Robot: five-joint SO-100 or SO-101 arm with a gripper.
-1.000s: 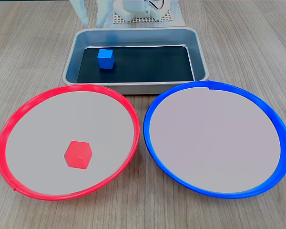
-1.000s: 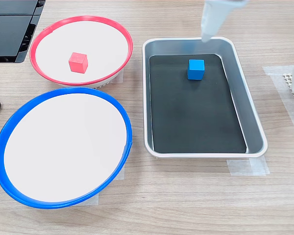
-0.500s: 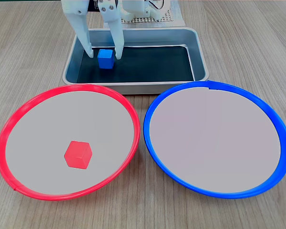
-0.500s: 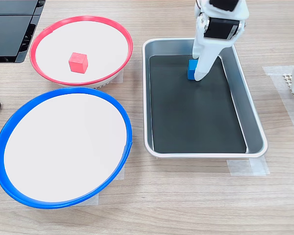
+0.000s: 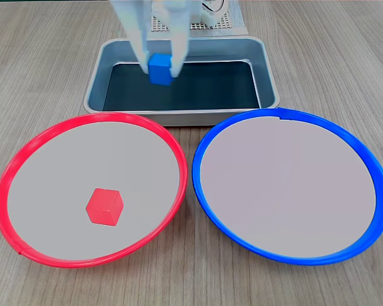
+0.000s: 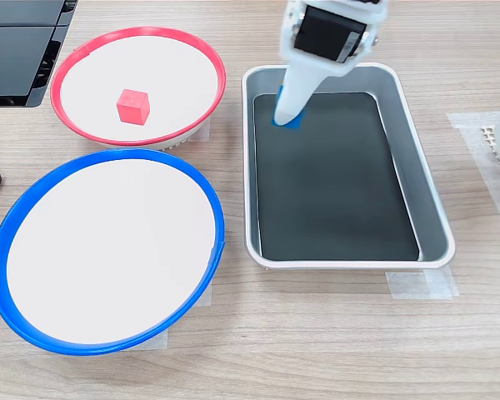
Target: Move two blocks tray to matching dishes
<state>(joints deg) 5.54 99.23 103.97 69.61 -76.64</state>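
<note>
While the white two-finger gripper (image 5: 160, 69) has its fingers clamped on the small blue cube (image 5: 160, 68) above the silver metal tray (image 5: 268, 76), clear the rim, then release low over the blue-rimmed round dish (image 5: 287, 252).

Blue block (image 5: 159, 69) betw. tool (image 5: 159, 71) fingers over tray (image 5: 268, 83); red block (image 5: 105, 206) in red-rimmed dish (image 5: 25, 153)

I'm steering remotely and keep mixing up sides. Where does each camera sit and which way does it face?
A fixed view: table edge beyond the dishes, facing the arm's base across the red dish, blue dish and tray; end effector pinches the blue block.
Another fixed view: high at the side, looking down; end effector enters from top.
Both share the red block.
</note>
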